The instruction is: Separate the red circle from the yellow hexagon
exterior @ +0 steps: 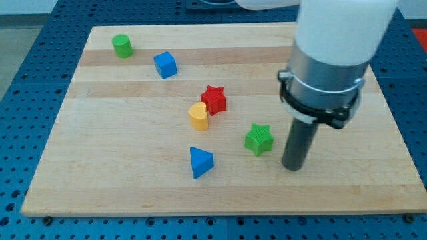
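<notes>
In the camera view, my tip [292, 167] rests on the wooden board [100, 167], bare, touching no block. The green star [259, 139] sits just beside it at ten o'clock. Further toward ten o'clock, the red star [214, 99] touches the yellow block [198, 116], its shape unclear. The blue triangle [201, 162] lies well apart at nine o'clock. The blue cube [165, 65] and green cylinder [122, 46] stand far off at ten o'clock.
</notes>
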